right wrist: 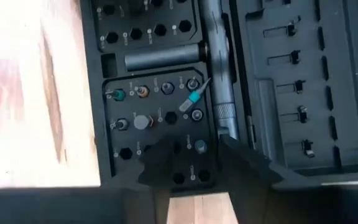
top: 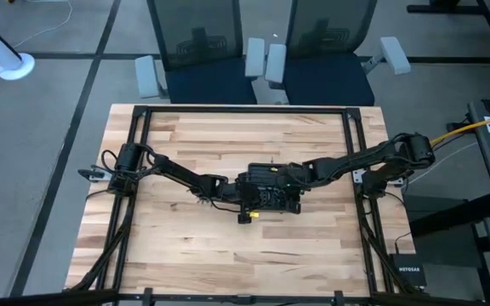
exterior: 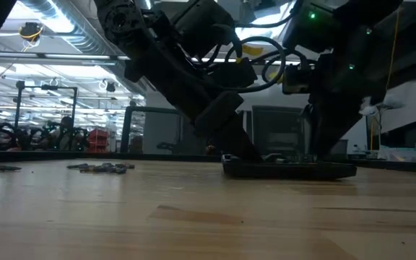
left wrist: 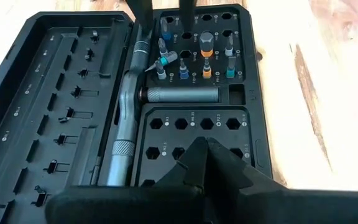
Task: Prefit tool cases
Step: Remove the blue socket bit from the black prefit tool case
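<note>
The right gripper (right wrist: 193,165) is held low over the open tool case (top: 268,194), at the end block of bit slots right beside the ratchet's handle; its fingers (right wrist: 163,163) are spread apart with nothing visibly between them, and a silver bit (right wrist: 200,147) stands in a slot just beyond the gap. The left gripper (left wrist: 209,163) is pressed together and empty, and it is set over the case's opposite block of hex slots (left wrist: 199,123), most of which are still vacant.

The case lies flat and opened on the wooden table (top: 228,255), near the table's middle, with both arms meeting above it. A ratchet handle (left wrist: 128,118) runs along the case's hinge line, and a cylindrical extension bar (left wrist: 185,94) is seated crosswise between the two slot blocks.

Several risks are judged from this layout. A teal-banded bit (right wrist: 193,99) is seen leaning in its slot instead of upright; if it is brushed by the spread fingers, it may be tipped out or jammed. With both grippers crowded over one half of the case, a collision between them is possible. Downward pressure off-centre could also shift the unsecured case across the table. Loose bits (exterior: 101,167) lie well apart from the case and could be overlooked.
</note>
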You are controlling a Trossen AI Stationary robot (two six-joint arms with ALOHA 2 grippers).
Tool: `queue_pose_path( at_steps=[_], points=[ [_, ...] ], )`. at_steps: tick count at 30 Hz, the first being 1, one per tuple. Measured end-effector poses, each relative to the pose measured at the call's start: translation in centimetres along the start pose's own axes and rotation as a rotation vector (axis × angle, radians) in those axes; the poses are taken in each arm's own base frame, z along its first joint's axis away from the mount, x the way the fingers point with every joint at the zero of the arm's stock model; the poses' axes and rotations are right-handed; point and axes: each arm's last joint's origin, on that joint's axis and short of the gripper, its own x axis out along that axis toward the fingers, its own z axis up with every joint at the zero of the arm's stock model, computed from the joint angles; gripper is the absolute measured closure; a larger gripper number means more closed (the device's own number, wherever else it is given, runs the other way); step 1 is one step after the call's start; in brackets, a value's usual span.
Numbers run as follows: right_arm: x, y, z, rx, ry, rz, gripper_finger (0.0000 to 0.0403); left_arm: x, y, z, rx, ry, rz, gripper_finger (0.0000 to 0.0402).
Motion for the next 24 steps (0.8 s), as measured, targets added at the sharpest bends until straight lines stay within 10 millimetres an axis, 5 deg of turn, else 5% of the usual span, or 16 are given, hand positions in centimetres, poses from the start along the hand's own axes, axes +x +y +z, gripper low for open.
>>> queue_pose_path(
  at_steps=[9,24],
  points=[
    [1.3,0.0,0.0,-0.002,0.048,0.005,0.039,0.0,0.2,0.0,0.005,0.002,0.003,0.0401],
    [-3.0,-1.3,1.4,0.119,-0.042,-0.013,0.0401,0.1,0.2,0.1,0.0,-0.006,0.008,0.0401]
  ],
)
